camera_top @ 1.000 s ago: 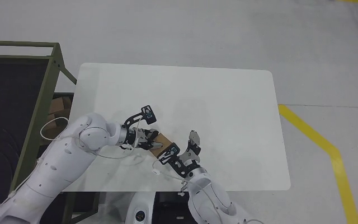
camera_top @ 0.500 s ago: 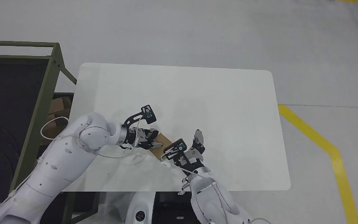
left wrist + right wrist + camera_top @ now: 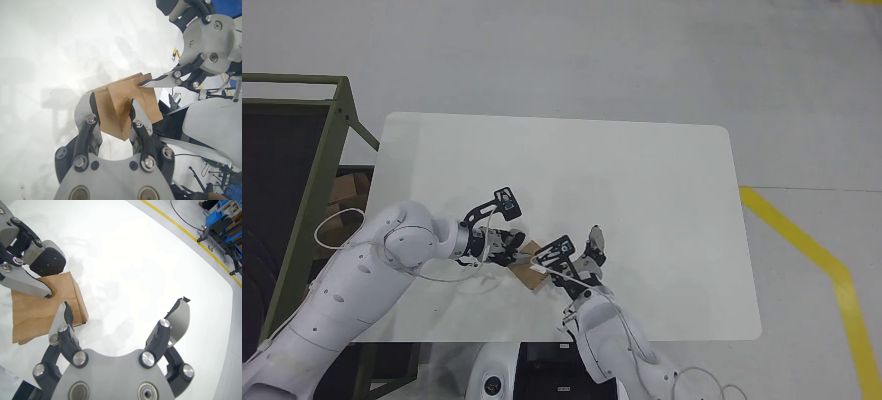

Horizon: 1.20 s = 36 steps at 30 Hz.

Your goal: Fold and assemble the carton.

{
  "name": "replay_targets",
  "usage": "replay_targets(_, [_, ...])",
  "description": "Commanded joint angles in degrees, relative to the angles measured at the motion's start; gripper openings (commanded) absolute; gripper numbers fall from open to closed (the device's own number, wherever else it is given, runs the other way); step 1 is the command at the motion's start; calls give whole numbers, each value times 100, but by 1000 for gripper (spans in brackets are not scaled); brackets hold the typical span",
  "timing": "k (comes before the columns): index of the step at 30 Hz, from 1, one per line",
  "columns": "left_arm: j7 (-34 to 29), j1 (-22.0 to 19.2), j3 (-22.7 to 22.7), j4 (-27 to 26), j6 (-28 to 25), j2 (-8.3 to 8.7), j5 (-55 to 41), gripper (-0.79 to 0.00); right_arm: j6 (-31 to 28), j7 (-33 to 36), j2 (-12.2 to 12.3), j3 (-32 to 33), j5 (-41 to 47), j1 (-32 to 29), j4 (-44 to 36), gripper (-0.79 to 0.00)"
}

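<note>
- The carton (image 3: 149,106) sits between the fingers of the left gripper (image 3: 112,97), which is clamped on it, one finger on each face
- The right gripper (image 3: 122,303) is spread wide. One fingertip (image 3: 66,311) touches the carton's upper face just beside the left gripper's finger, and the other is out over bare table (image 3: 642,170)
- The carton is close to the table's edge on the robot's side
- It is plain brown board, already partly opened out, with folded layers stacked along one edge and a V-shaped buckle where the left fingers pinch it
- In the top view the left arm comes in from the robot's left, with its wrist turned inward along the near edge
- The right arm rises from the near edge, gripper pointing away from the robot — the two meet at the carton
</note>
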Motion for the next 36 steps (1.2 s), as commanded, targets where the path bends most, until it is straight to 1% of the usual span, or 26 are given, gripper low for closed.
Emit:
replay_targets(1, [-7,-1,3,-3,-11,0,-4,-422,-11,23,-21,0,-10,16,22,0])
replay_targets(7, [-15,-15,19,-5,-6,-2,0,-425,52,-177,-60,50,-12,-65,-4,0])
replay_targets(11, [-5,-21,26,1,1,-4,-7,-425,137,-426,-60,135,5,-224,-108,0])
replay_targets(13, [-14,-22,30,4,8,-5,-11,-425,77,-539,-41,201,2,-337,-177,0])
replay_targets(15, [-16,-26,31,9,7,-5,-13,-425,-85,-671,-8,288,25,-467,-270,0])
replay_targets(19, [-14,-30,34,18,2,-5,-14,-425,-715,-847,101,526,-45,-728,-404,0])
replay_targets(23, [-10,-33,40,23,-1,-6,-12,-422,-1136,-640,178,656,-367,-916,-497,0])
replay_targets(28, [2,-27,37,29,-1,-5,-16,-422,-1362,-420,198,688,-555,-970,-534,0])
replay_targets(36, [25,-12,27,15,2,-2,-10,-413,-1458,-389,169,641,-581,-903,-490,0])
